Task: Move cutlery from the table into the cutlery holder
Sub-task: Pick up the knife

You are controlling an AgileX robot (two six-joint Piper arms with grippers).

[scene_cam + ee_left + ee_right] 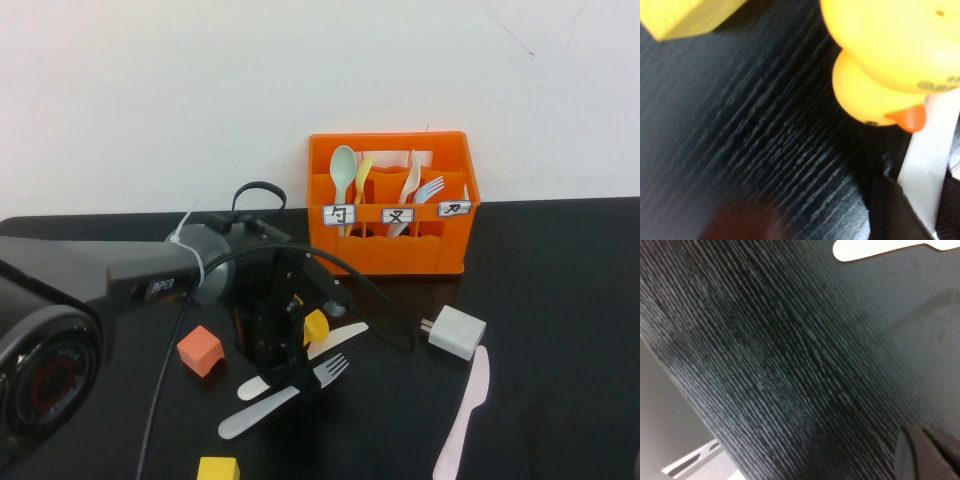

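Black left gripper (pixel 290 345) is down at lower centre of the high view, right over the cutlery on the table; its fingers are a little apart, but can't tell whether it has hold of anything. Under it: white fork (pixel 285 396), tines toward the right, with a white knife (pixel 335 340) just behind, and a yellow rubber duck (pixel 316 326) touching the gripper. Left wrist view shows the duck (pixel 890 55) close up, its orange beak against a white utensil. Orange cube (pixel 200 350) sits left of the gripper, yellow block (pixel 218 469) at the bottom edge. White charger (pixel 452 331) and pale pink knife (pixel 465 410) lie lower right. Orange cutlery holder (pixel 390 205) stands upper centre-right, holding spoons and forks. Right gripper (pixel 932 452) shows only as a dark edge in its wrist view, above the black table (pixel 790 370); fingers are shut on nothing.
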